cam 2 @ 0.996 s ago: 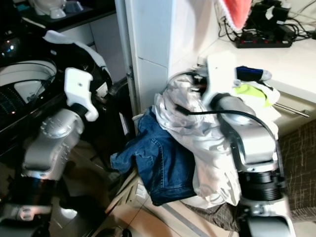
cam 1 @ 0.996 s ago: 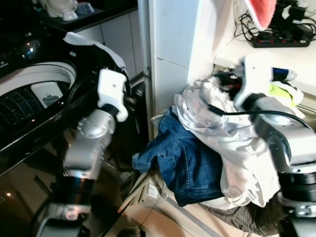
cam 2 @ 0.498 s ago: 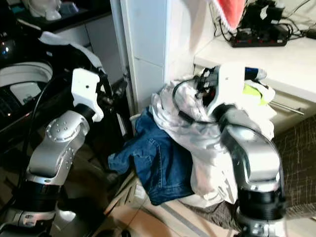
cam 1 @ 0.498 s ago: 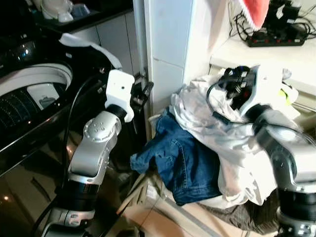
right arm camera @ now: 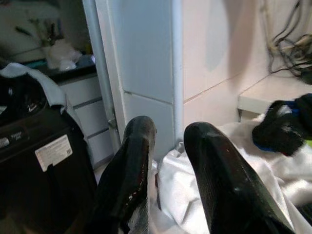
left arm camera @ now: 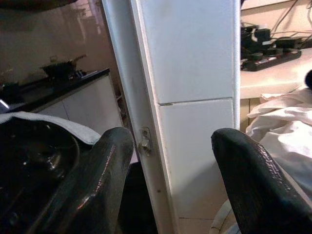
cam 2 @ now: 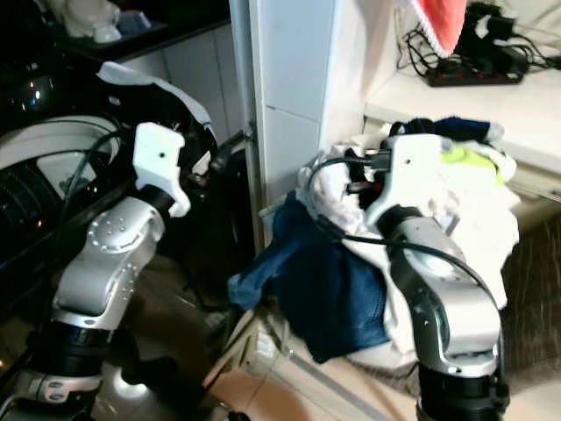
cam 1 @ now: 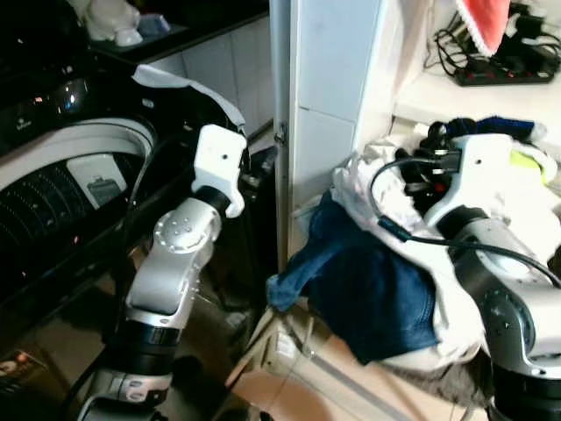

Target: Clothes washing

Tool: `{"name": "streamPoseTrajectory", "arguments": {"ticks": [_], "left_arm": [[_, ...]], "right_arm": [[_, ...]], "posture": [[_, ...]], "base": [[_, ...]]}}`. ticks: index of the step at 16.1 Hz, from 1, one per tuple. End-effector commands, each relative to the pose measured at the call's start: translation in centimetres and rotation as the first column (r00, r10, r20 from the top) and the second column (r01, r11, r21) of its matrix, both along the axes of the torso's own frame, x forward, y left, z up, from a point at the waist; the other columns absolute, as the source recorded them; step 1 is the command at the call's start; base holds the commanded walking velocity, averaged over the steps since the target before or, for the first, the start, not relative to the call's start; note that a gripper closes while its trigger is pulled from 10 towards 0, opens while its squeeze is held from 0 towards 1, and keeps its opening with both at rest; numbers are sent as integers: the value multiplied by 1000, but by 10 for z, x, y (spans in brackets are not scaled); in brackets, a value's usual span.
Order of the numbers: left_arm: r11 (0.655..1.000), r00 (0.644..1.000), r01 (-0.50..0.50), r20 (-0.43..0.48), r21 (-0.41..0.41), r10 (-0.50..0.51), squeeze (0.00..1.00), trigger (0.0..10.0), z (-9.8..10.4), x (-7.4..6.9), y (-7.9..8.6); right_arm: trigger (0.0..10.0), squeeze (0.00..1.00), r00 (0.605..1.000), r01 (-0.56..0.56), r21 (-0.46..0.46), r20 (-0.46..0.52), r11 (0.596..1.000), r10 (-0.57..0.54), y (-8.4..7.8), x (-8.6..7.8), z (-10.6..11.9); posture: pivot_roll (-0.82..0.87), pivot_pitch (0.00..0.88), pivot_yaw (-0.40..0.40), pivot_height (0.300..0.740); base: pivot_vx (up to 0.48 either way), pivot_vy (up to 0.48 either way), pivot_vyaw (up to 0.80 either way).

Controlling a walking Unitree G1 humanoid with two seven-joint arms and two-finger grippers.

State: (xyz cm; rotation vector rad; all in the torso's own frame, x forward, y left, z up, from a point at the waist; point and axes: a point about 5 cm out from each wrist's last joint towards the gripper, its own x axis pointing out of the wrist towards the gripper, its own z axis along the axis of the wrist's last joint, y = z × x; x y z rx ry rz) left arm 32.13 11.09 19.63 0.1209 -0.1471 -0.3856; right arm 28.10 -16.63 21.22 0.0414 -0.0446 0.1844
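The black top-loading washing machine (cam 1: 61,189) stands on my left with its drum open, past the white tiled pillar (cam 1: 329,96). Right of the pillar the laundry heap sits: white shirts (cam 2: 478,202) over blue jeans (cam 1: 377,294). My left tool (left arm camera: 168,183) hovers wide open and empty, facing the pillar. My right tool (right arm camera: 168,146), slightly parted, holds nothing above the white cloth

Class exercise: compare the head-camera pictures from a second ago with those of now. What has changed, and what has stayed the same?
The camera has shifted, so the whole scene slid. The right gripper has moved sideways over the laundry pile and hangs above the white cloth, holding nothing. The left gripper stays open and empty before the white pillar. The jeans lie unchanged.
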Motion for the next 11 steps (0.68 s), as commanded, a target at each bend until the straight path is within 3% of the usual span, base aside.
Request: {"name": "streamPoseTrajectory", "arguments": {"ticks": [1, 2, 5, 6, 11], "left_arm": [[1000, 1000, 10, -7, 6, -10, 0, 10000, -2, -1, -4], [1000, 1000, -4, -12, 17, 4, 0, 10000, -3, -1, -3], [999, 999, -38, -17, 25, 39, 0, 10000, -6, -2, 0], [999, 999, -49, -21, -19, 48, 0, 10000, -6, -2, 2], [998, 998, -59, 10, -17, 59, 0, 10000, 0, -2, -1]], "right_arm": [[10000, 0, 999, 31, 1, -18, 1000, -31, -3, -3, -1], [10000, 0, 999, 35, 12, -27, 999, -34, -2, -3, -1], [10000, 0, 998, 62, 1, 2, 998, -62, -3, -4, 2], [10000, 0, 998, 64, -10, 17, 998, -64, -3, -4, 3], [10000, 0, 999, 37, -15, 26, 999, -36, -4, -2, 7]], "posture": [[-9, 0, 70, 740], [-10, 0, 69, 740], [-10, 0, 61, 740], [-9, 0, 59, 740], [-5, 0, 47, 740]], "base": [[0, 458, 0], [0, 0, 0], [0, -462, 0], [0, 0, 0], [0, 0, 0]]}}
